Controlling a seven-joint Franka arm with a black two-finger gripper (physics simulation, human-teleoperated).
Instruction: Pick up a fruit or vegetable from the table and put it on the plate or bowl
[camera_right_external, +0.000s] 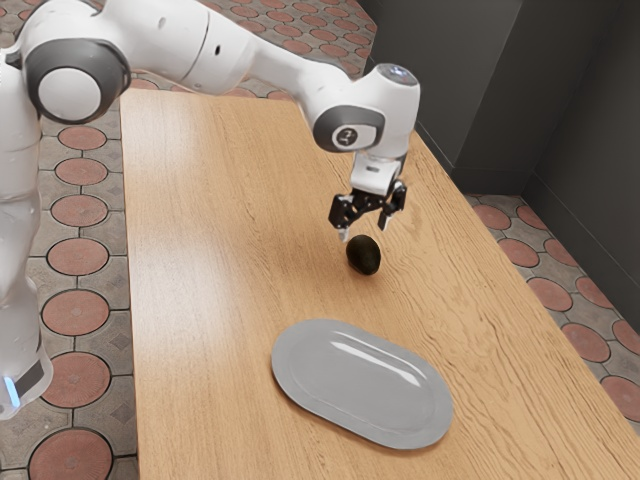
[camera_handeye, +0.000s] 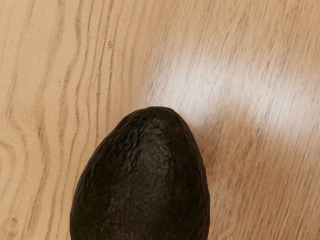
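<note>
Exterior view: claw (camera_right_external: 368, 218) hangs just above avocado (camera_right_external: 364, 256), fingers apart, not touching it. Avocado lies on tabletop (camera_right_external: 200, 260), just beyond plate (camera_right_external: 300, 365).

Wrist view: avocado directly under hand. Risk: rounded skin, so an off-centre squeeze cd squirt it sideways.

A light wooden tabletop (camera_right_external: 220, 250) with long, wavy grain runs from 11 o'clock down to 5 o'clock in the exterior view. Around it lies a floor (camera_right_external: 80, 260) of round reddish-brown tiles set in grey surrounds, seen at 9 o'clock, 12 o'clock and 4 o'clock. Dark grey walls (camera_right_external: 560, 80) rise at 1 to 2 o'clock, just beyond the tabletop's far edge. In the wrist view, a pale sheen (camera_handeye: 200, 80) of light lies across the wood.
</note>
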